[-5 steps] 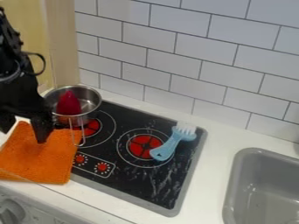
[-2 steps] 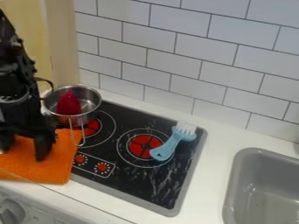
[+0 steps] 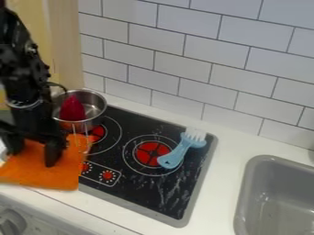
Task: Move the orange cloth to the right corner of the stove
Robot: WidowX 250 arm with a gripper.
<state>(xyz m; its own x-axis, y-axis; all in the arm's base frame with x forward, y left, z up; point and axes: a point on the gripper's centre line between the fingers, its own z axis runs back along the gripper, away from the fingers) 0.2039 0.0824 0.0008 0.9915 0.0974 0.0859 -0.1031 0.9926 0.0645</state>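
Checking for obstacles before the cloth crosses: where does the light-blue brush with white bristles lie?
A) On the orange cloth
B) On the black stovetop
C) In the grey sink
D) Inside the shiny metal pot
B: the brush lies on the black stovetop, its handle end reaching the red burner nearer the sink.

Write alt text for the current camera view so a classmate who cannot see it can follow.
A robot's black tool, fingers apart, is at an orange cloth by the left side of a black stove. A metal pot holding a red pointed object stands behind; a blue brush lies partly over the right burner, with a gray sink farther right.
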